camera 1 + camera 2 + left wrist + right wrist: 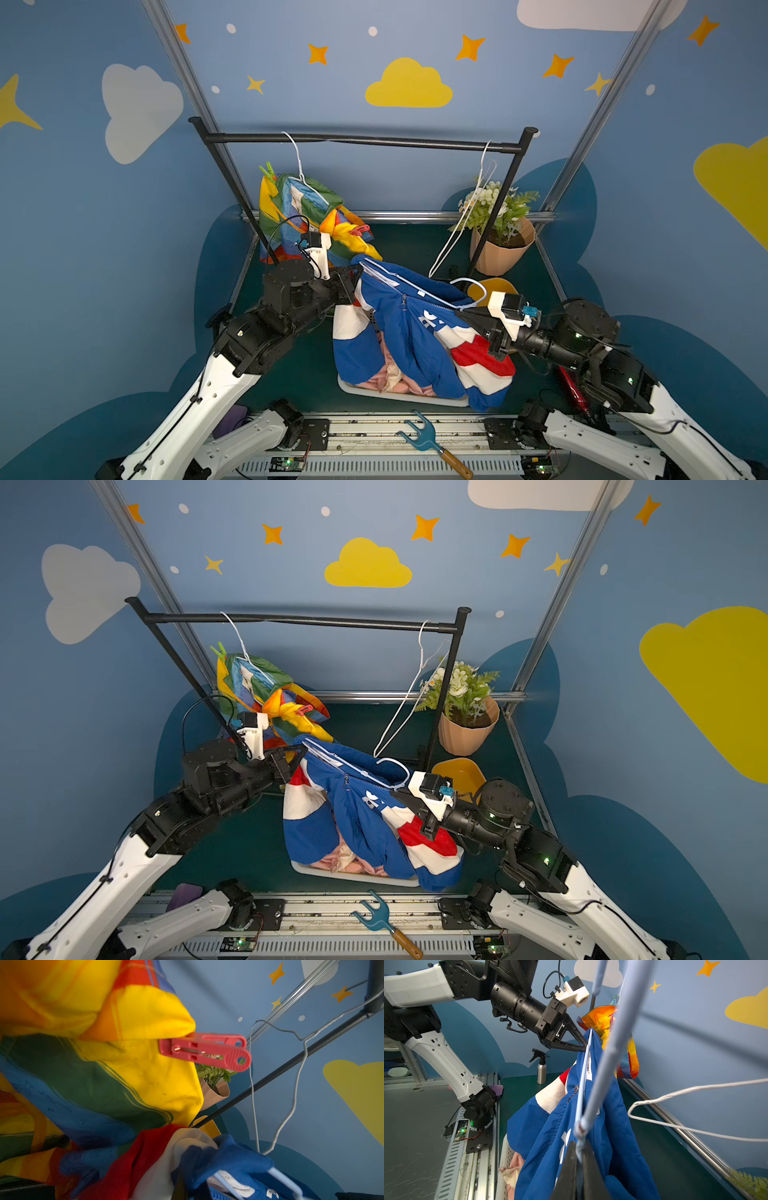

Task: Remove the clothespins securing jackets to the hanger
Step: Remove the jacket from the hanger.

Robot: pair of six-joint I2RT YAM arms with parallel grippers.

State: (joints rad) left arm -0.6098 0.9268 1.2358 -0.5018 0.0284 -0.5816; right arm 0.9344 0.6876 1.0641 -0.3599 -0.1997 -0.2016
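Clothespin (204,1051), red, clipped on rainbow jkt (135,1076).

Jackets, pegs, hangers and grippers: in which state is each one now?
Rainbow jacket: hangs from the rail, pegged.
Green peg: clipped on it.
Red peg: clipped on it.
Blue jacket: off the rail, on blue hanger.
Pink jacket: lies in basket.
Wire hanger: bare, on the rail.
Left gripper: shut on blue jacket.
Right gripper: shut on blue hanger.
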